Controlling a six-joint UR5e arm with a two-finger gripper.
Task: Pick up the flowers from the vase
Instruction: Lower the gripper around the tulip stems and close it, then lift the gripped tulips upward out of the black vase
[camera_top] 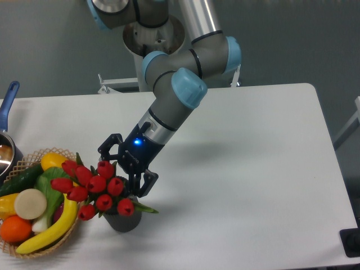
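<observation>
The flowers, a bunch of red tulip buds with green leaves, stand in the dark grey vase near the table's front left. Only the vase's lower wall shows below the buds. My gripper hangs open just behind and to the right of the bunch, tilted down toward it. One finger reaches above the top buds and the other finger stands beside the right-hand buds. Nothing is held between them.
A wicker basket of plastic fruit and vegetables sits directly left of the flowers, almost touching them. A blue-handled metal pot stands at the far left edge. The white table stretches to the right.
</observation>
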